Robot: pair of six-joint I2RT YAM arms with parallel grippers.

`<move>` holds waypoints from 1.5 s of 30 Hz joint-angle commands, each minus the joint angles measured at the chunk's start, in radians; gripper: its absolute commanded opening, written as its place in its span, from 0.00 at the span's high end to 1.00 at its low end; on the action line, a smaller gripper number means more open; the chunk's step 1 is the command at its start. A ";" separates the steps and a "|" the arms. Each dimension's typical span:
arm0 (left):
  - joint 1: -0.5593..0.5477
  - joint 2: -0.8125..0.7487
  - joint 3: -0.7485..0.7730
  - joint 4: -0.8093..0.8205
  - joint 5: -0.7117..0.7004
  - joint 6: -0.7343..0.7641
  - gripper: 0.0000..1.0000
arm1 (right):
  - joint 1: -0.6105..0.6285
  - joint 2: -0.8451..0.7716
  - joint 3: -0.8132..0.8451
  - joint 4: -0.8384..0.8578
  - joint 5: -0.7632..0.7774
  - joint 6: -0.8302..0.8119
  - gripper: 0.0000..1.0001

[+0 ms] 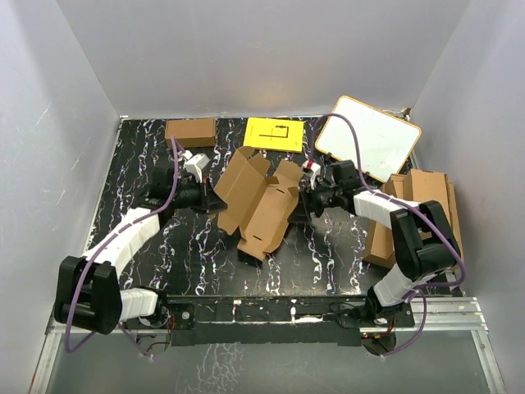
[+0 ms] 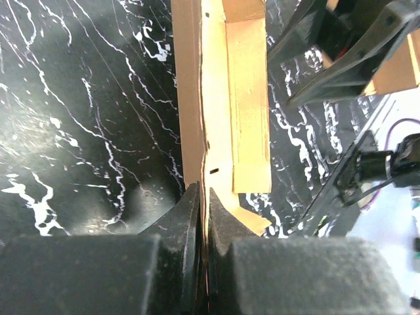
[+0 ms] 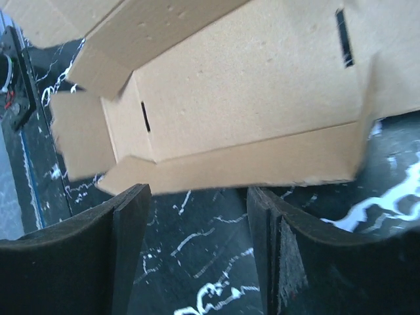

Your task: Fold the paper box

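Note:
The paper box (image 1: 261,201), brown cardboard with open flaps, stands half-formed on the middle of the black marbled table. My left gripper (image 1: 215,201) is at its left side. In the left wrist view that gripper (image 2: 204,197) is shut on a thin edge of the paper box (image 2: 223,98), which runs straight away from the jaws. My right gripper (image 1: 305,197) is at the box's right side. In the right wrist view it (image 3: 198,193) stands open, nothing between its fingers. The lower flap of the paper box (image 3: 249,98) lies just beyond the fingertips, apart from them.
A smaller brown carton (image 1: 190,131) and a yellow sheet (image 1: 275,134) lie at the back of the table. A whiteboard (image 1: 368,138) leans at the back right. A pile of larger cardboard sheets (image 1: 418,213) sits at the right edge, beside the right arm.

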 commanded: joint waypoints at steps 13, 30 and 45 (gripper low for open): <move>-0.007 -0.003 0.237 -0.360 0.036 0.510 1.00 | -0.230 -0.149 0.222 -0.309 -0.253 -0.602 0.01; -0.040 -0.047 0.265 -0.348 0.171 0.521 1.00 | -0.091 -0.159 0.347 -0.151 -0.320 -0.591 0.01; -0.063 -0.048 0.272 -0.314 0.241 0.513 1.00 | -0.029 -0.003 0.510 -0.125 -0.377 -0.328 0.32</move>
